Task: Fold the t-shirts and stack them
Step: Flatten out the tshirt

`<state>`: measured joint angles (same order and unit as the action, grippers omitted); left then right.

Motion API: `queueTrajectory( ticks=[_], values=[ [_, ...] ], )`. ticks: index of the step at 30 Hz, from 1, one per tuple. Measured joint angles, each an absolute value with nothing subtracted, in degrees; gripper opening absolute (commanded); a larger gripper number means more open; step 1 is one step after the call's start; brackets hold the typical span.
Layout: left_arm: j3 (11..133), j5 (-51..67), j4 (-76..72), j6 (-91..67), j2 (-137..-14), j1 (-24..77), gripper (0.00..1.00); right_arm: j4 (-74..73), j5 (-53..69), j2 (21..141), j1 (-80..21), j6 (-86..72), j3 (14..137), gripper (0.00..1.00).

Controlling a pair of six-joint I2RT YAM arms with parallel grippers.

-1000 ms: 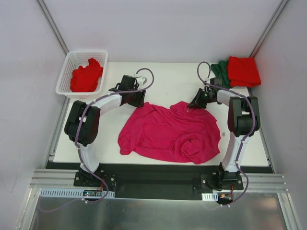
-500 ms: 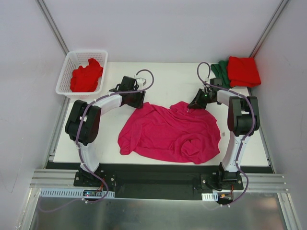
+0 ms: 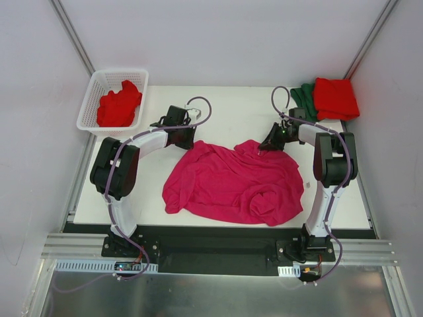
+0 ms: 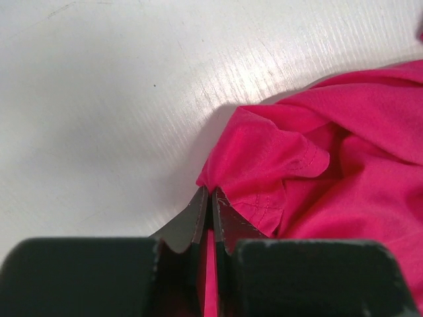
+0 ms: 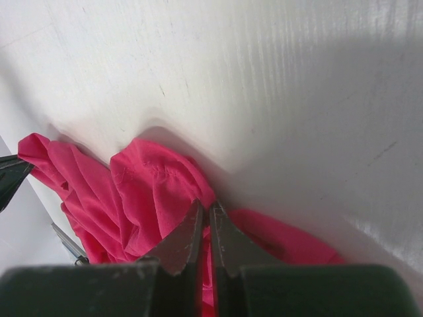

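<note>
The magenta-pink t-shirt point(image 3: 231, 185) is lying crumpled and unfolded in the middle of the white bench point(image 3: 231, 109), between the two arms. Most of its cloth is being left spread flat on the surface, with loose folds gathered toward its near right part.

Its far left corner is being pinched by the left hand point(image 4: 210, 196). The jaws are being pressed together on a stitched, hemmed fold of the cloth, and only a thin strip of pink is showing between them. The fold is being held low, right at the bench surface.

The far right edge of the same t-shirt is being gripped by the right hand point(image 5: 205, 210). Its jaws are likewise being held tight on a bunched ridge of pink cloth, close to the bench.

A bright red t-shirt point(image 3: 119, 105) is lying loosely bundled inside the white lattice basket point(image 3: 88, 111) at the far left corner. At the far right corner a folded red t-shirt point(image 3: 335, 98) is resting on a dark green t-shirt point(image 3: 303, 96), which is showing from under its left side. Both of these are being kept well apart from the pink one.
</note>
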<state>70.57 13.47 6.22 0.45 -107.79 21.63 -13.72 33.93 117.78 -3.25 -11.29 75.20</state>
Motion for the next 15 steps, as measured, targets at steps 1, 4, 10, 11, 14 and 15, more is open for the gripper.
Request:
queueTrajectory(
  ticks=[1, 4, 10, 11, 14, 15],
  values=[
    [70.57, 13.5, 6.2, 0.49, -107.79, 21.63, 0.0, -13.72, 33.95, 117.78, -3.25, -11.29, 75.2, 0.01],
    [70.57, 13.47, 6.22, 0.45, -107.79, 21.63, 0.0, -13.72, 33.95, 117.78, -3.25, -11.29, 75.2, 0.02],
    [70.43, 13.41, 6.28, 0.45, -107.35, 21.63, 0.0, -13.74, 33.89, 117.78, -3.25, -11.25, 75.2, 0.01],
    [70.37, 13.39, 6.44, 0.45, -106.8, 21.5, 0.0, -13.74, 33.89, 117.78, -3.25, -11.07, 75.2, 0.01],
    [70.35, 13.43, 6.76, 0.45, -104.38, 20.86, 0.0, -13.93, 33.69, 117.73, -3.25, -10.37, 75.2, 0.01],
    [70.35, 13.43, 6.9, 0.45, -103.24, 20.47, 0.0, -14.04, 33.63, 117.67, -3.25, -10.13, 75.2, 0.01]
  ],
)
